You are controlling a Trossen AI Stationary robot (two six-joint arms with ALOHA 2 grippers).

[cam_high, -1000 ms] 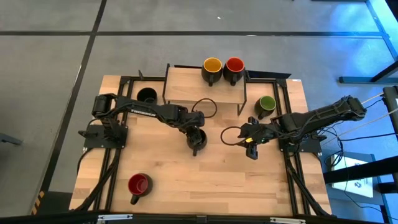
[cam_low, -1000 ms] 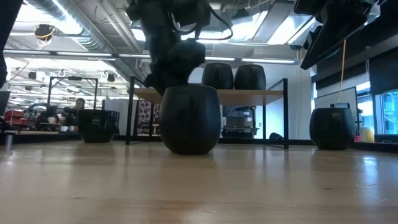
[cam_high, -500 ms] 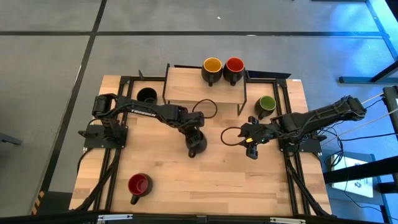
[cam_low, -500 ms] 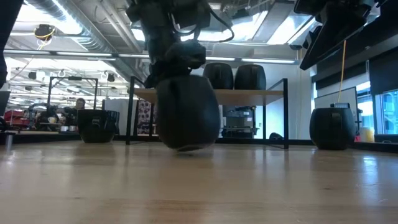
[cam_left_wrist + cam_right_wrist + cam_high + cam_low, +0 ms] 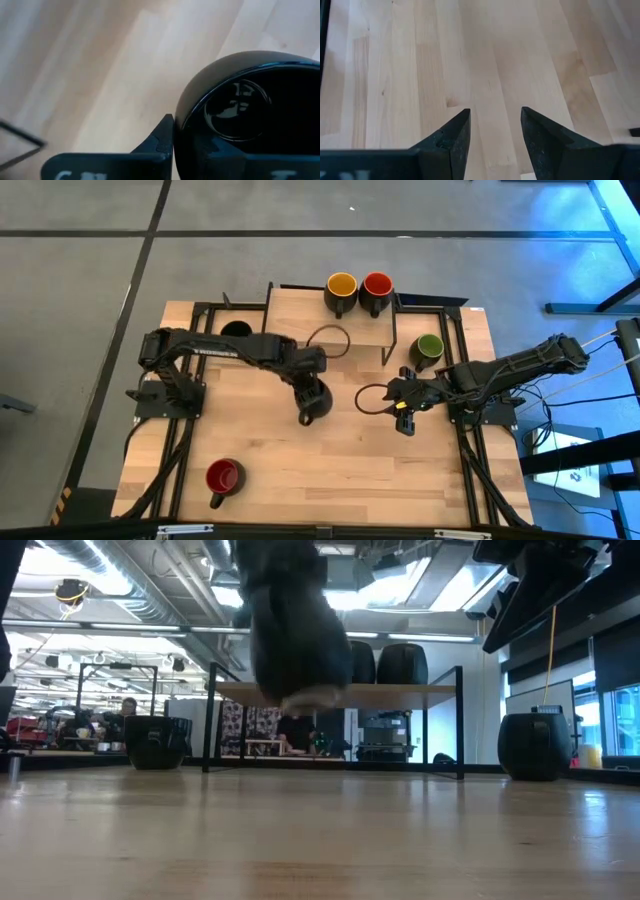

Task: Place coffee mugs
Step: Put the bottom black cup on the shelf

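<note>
my left gripper (image 5: 312, 406) holds a mug (image 5: 316, 397) above the table's (image 5: 330, 480) middle. two mugs (image 5: 342, 288) sit on the rack (image 5: 300, 320) at the back edge, one mug (image 5: 223, 477) near the front-left corner.

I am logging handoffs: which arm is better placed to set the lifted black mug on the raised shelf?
Left. The left gripper already holds the black mug above the table, near the shelf. The right gripper is empty and open, raised above the table near the green mug.
</note>
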